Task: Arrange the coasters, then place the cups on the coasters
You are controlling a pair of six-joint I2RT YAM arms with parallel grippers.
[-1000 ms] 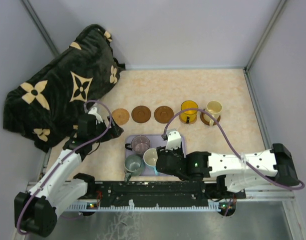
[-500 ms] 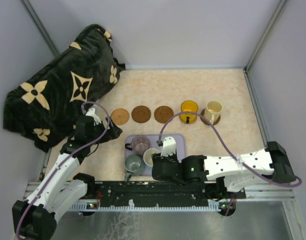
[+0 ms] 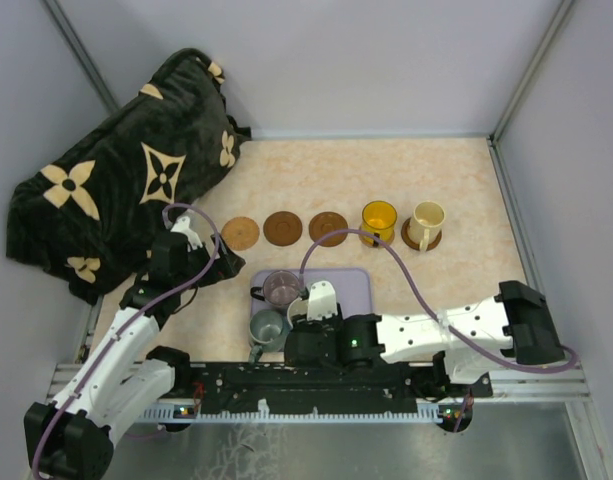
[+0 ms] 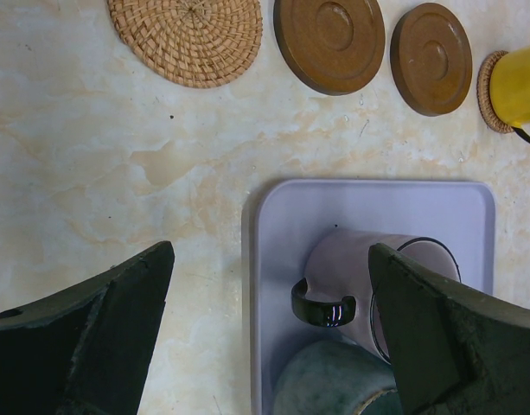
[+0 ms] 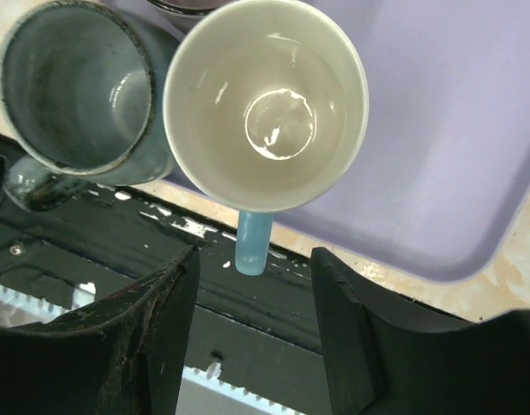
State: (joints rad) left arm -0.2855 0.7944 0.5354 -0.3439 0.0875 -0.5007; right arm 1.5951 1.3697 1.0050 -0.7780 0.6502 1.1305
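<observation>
Pale marbled table (image 3: 316, 170) fills the grey-walled cell you are working in. Across its middle you have five coasters (image 3: 283, 228) in a row. The woven coaster (image 3: 241, 233) at the left end and the two smooth brown discs beside it are bare. The yellow cup (image 3: 378, 218) and the cream cup (image 3: 427, 220) each stand on one of the last two.

Nearer to you, the lavender tray (image 3: 351, 285) carries the other three cups. The purple-grey cup (image 3: 282, 288) is on the tray's far left part and the grey-green cup (image 3: 267, 328) is at its near left corner. The white cup (image 5: 266, 130) stands upright just beside the grey-green one, and whether they touch you cannot tell. Its blue handle (image 5: 252, 242) reaches out past the tray's near edge.

Your right gripper (image 5: 252, 264) hangs over that white cup with its jaws part-way apart. The handle lies between the two fingers (image 5: 152, 337) with a gap on each side, so nothing is gripped.

Your left gripper (image 4: 271, 255) is spread wide and empty above the table just left of the tray. A dark blanket (image 3: 126, 180) with cream flowers lies heaped in the far left corner.
</observation>
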